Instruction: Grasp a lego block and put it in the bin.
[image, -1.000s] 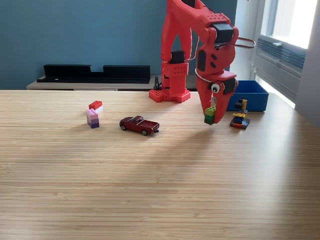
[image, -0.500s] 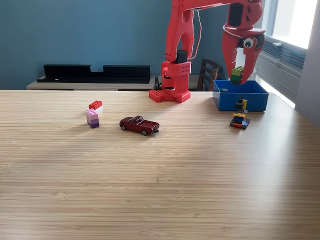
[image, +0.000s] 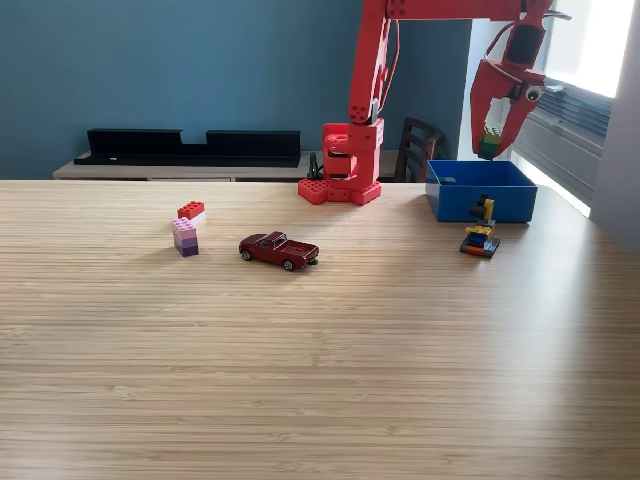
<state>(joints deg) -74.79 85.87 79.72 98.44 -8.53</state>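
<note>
In the exterior view, the red arm reaches from its base at the back of the counter (image: 320, 380) out toward the view's right, and its gripper (image: 490, 148) hangs fingers-down above the bin (image: 480, 200). The fingers are closed on a small lego block (image: 489, 143), green with a darker lower part, which sits between their tips in the air over roughly the bin's middle. So the grasp and the carry look done; what is left, as I judge it, is to part the fingers so the block falls inside, perhaps after lowering a little. The bin stands at the counter's back right; its inside is mostly hidden by the near wall, and only a small dark bit shows near its left rim, too small to name. Just in front of the bin stands a small stack (image: 480, 238) of yellow, black, blue and red pieces. Well apart at the view's left are a pink-purple block (image: 185, 238) and a red-white block (image: 191, 211), with a toy car (image: 279, 250) between these and the bin.
</note>
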